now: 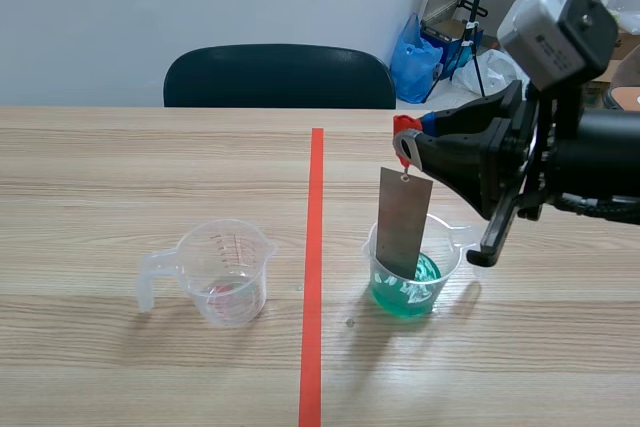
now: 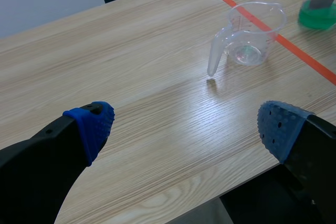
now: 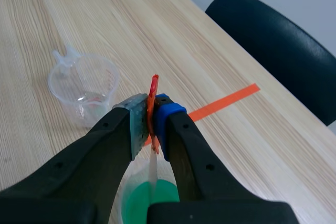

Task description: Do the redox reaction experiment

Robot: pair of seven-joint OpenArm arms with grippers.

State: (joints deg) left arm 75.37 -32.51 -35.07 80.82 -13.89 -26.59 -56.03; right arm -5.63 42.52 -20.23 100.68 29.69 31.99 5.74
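**Q:** How is the step in hand best carried out?

**A:** The metal strip (image 1: 403, 222) is hung from an orange-red clip (image 1: 403, 137), which is clamped in the right end effector (image 3: 152, 124). A steady, near-plumb hold is judged best. The strip should be kept off the cup wall, so that its lower end is wetted and nothing is tipped.

**Q:** What is held in the containers?

**A:** Green liquid (image 1: 400, 297) is seen low in the clear cup (image 1: 450, 257) right of the tape line (image 1: 315, 247), with the strip's lower end inside. Only a faint reddish trace is seen in the measuring cup (image 1: 200, 257) left of it. The left end effector (image 2: 185, 127) is held with fingers apart above the worktop (image 1: 120, 167), well apart from both.
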